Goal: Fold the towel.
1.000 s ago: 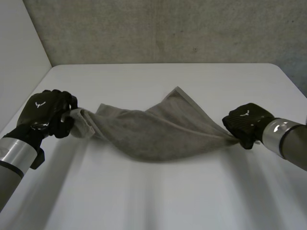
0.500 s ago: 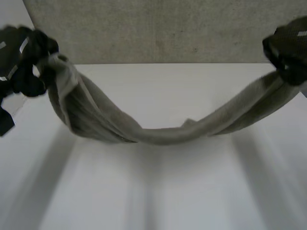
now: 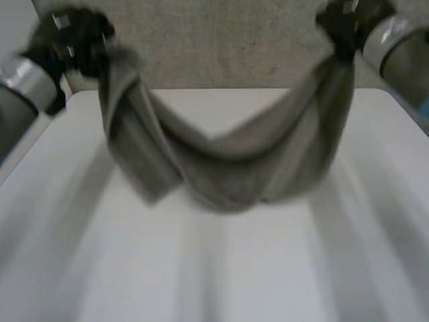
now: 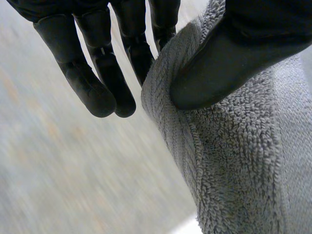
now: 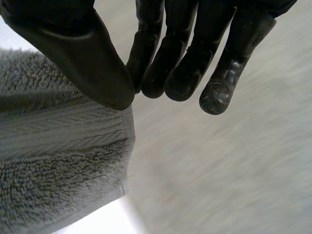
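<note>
Nearby, the white desk (image 3: 221, 268) lay beneath the grey towel (image 3: 228, 168), which hung sagging over it, one end pinched by the left robot hand (image 3: 74, 37), the other pinched by the right robot hand (image 3: 345, 23), before a rough grey wall (image 3: 221, 40).

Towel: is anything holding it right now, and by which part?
Both hands hold the towel, which sags between them. The left hand pinches the edge at one end between thumb and fingers; the right hand pinches the opposite end.
</note>
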`<state>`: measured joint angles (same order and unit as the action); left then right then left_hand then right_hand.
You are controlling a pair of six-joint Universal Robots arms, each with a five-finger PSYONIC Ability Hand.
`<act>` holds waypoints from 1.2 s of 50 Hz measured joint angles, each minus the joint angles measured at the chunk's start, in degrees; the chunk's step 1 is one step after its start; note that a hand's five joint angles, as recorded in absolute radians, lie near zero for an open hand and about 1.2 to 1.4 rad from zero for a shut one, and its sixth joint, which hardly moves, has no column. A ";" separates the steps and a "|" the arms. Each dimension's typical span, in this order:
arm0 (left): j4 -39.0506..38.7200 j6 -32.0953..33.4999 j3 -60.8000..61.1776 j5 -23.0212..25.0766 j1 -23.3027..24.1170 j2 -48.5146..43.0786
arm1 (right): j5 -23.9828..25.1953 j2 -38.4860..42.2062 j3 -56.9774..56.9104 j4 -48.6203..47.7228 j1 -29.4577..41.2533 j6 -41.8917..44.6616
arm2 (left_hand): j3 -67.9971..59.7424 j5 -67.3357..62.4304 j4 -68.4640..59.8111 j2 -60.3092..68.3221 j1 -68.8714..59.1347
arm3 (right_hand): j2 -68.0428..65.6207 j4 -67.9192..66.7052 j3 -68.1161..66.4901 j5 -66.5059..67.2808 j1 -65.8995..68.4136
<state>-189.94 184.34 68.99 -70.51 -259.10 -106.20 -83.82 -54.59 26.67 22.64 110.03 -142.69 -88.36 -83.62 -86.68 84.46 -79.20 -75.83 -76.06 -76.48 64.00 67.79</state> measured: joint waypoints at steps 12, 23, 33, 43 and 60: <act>-12.56 -16.42 -4.38 -4.66 1.33 5.15 | 2.77 -10.36 7.53 -18.32 0.41 -15.69 | -0.03 0.00 0.00 0.00 0.00 | 0.00 0.00 0.00 0.00 0.00; -16.36 -13.81 17.22 0.36 -0.63 3.65 | 9.05 -13.34 32.40 -16.50 0.62 -5.59 | -0.04 0.00 0.00 0.00 0.00 | 0.00 0.00 0.00 0.00 0.00; -20.91 1.41 36.35 8.24 -3.28 0.41 | 8.79 -9.54 50.44 -15.40 0.16 5.97 | -0.05 0.00 0.00 0.00 0.00 | 0.00 0.00 0.00 0.00 -0.06; -20.68 5.30 45.34 10.23 -4.04 2.78 | 8.22 -10.50 58.34 -15.19 -0.49 6.34 | -0.06 0.00 0.00 0.00 0.00 | 0.00 0.00 0.00 0.00 -0.06; -16.47 0.33 51.72 10.17 -4.25 20.45 | 10.42 -28.94 70.29 -5.43 -8.20 8.58 | -0.06 0.00 0.00 0.00 0.00 | 0.00 0.00 0.00 0.00 -0.06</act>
<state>-206.41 184.66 120.71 -60.34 -263.35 -85.75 -73.40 -83.53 96.95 17.21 101.83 -134.11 -88.42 -83.63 -86.68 84.46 -79.20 -75.83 -76.07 -76.48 64.00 67.73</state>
